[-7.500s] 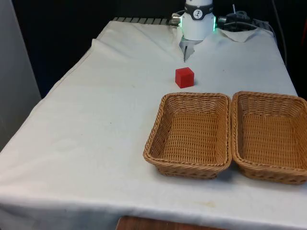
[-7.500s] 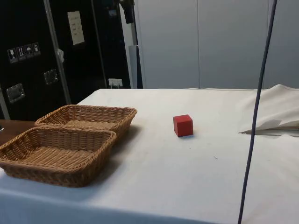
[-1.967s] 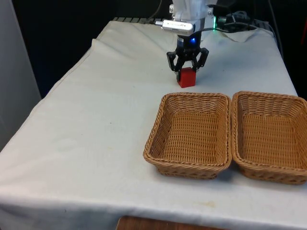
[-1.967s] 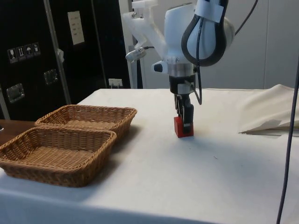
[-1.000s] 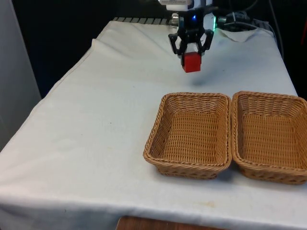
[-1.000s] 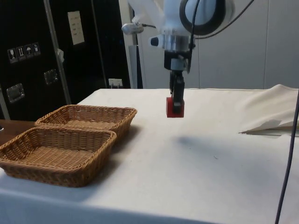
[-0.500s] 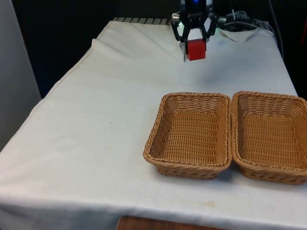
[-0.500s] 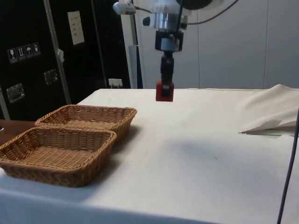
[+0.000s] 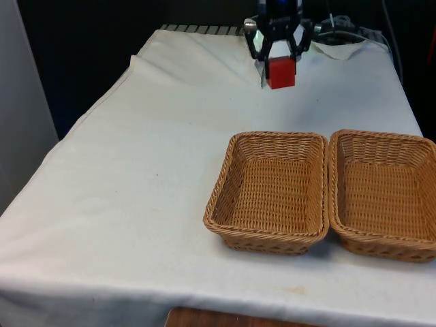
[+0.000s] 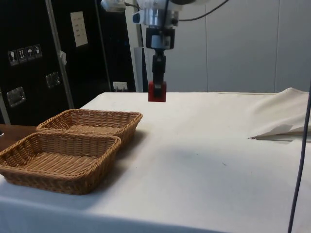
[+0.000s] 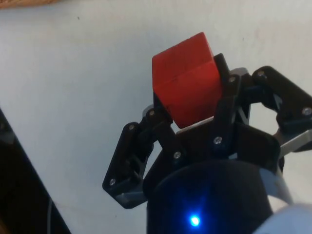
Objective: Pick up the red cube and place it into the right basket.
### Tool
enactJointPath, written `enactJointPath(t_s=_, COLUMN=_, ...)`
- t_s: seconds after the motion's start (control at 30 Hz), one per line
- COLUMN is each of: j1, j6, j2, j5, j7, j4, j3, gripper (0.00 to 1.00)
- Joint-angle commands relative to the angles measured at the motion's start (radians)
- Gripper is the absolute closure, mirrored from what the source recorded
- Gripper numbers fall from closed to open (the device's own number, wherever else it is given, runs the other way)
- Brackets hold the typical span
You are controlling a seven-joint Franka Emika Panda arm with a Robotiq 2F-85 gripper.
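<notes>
Front view: the black two-finger hand [image 9: 280,56] is closed on the small red cube [image 9: 281,73] and holds it in the air above the far part of the worktop [image 9: 136,177], well apart from both baskets. The two shallow woven wicker baskets stand touching side by side near the worktop's near edge. The left basket, as the front view shows it, is the goal, in judgement; from the hand it lies toward the near edge. The left wicker basket [image 9: 271,191] sits closer to the cube's present position. No brand, label or writing can be read on the cube or the baskets.
</notes>
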Motion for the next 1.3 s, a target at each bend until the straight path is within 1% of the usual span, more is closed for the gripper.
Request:
enactJointPath(t_s=0.0, j1=0.002, j6=-0.012, j2=0.015, j5=0.015, j7=-0.007, j4=0.016, j3=0.001, gripper=0.99)
enactJointPath(t_s=0.1, j1=0.002, j6=-0.017, j2=0.048, j5=0.019, j7=-0.009, j4=0.048, j3=0.002, gripper=0.99)
enactJointPath(t_s=0.13, j1=0.0, j6=-0.01, j2=0.047, j5=0.008, j7=-0.003, j4=0.044, j3=0.001, gripper=0.99)
enactJointPath(t_s=0.17, j1=0.001, j6=-0.019, j2=0.057, j5=0.021, j7=-0.01, j4=0.058, j3=0.002, gripper=0.99)
enactJointPath(t_s=0.2, j1=0.001, j6=-0.022, j2=0.079, j5=0.023, j7=-0.011, j4=0.079, j3=0.002, gripper=0.99)
enactJointPath(t_s=0.27, j1=0.0, j6=-0.023, j2=0.097, j5=0.025, j7=-0.012, j4=0.096, j3=0.002, gripper=0.99)
enactJointPath(t_s=0.4, j1=-0.005, j6=-0.031, j2=0.141, j5=0.028, j7=-0.019, j4=0.139, j3=-0.004, gripper=0.99)
enactJointPath(t_s=0.43, j1=-0.002, j6=-0.02, j2=0.143, j5=0.012, j7=-0.005, j4=0.137, j3=-0.007, gripper=0.99)
enactJointPath(t_s=0.47, j1=-0.006, j6=-0.033, j2=0.149, j5=0.029, j7=-0.02, j4=0.148, j3=-0.005, gripper=0.99)
enactJointPath(t_s=0.63, j1=-0.011, j6=-0.047, j2=0.185, j5=0.031, j7=-0.026, j4=0.189, j3=-0.011, gripper=0.99)
enactJointPath(t_s=0.67, j1=-0.006, j6=-0.035, j2=0.178, j5=0.013, j7=-0.011, j4=0.178, j3=-0.015, gripper=0.99)
enactJointPath(t_s=0.7, j1=-0.008, j6=-0.041, j2=0.192, j5=0.013, j7=-0.013, j4=0.195, j3=-0.017, gripper=0.99)
enactJointPath(t_s=0.73, j1=-0.013, j6=-0.057, j2=0.207, j5=0.033, j7=-0.027, j4=0.219, j3=-0.013, gripper=0.99)
enactJointPath(t_s=0.8, j1=-0.015, j6=-0.065, j2=0.224, j5=0.034, j7=-0.027, j4=0.242, j3=-0.012, gripper=0.99)
enactJointPath(t_s=0.97, j1=-0.015, j6=-0.087, j2=0.279, j5=0.038, j7=-0.021, j4=0.314, j3=-0.011, gripper=0.99)
enactJointPath(t_s=1.0, j1=-0.015, j6=-0.087, j2=0.279, j5=0.038, j7=-0.021, j4=0.314, j3=-0.011, gripper=0.99)
enactJointPath(t_s=1.03, j1=-0.011, j6=-0.08, j2=0.283, j5=0.027, j7=-0.013, j4=0.316, j3=-0.017, gripper=0.99)
enactJointPath(t_s=1.07, j1=-0.015, j6=-0.093, j2=0.299, j5=0.041, j7=-0.02, j4=0.338, j3=-0.011, gripper=0.99)
enactJointPath(t_s=1.2, j1=-0.015, j6=-0.106, j2=0.34, j5=0.046, j7=-0.017, j4=0.387, j3=-0.008, gripper=0.99)
enactJointPath(t_s=1.27, j1=-0.015, j6=-0.113, j2=0.372, j5=0.049, j7=-0.013, j4=0.423, j3=-0.005, gripper=0.99)
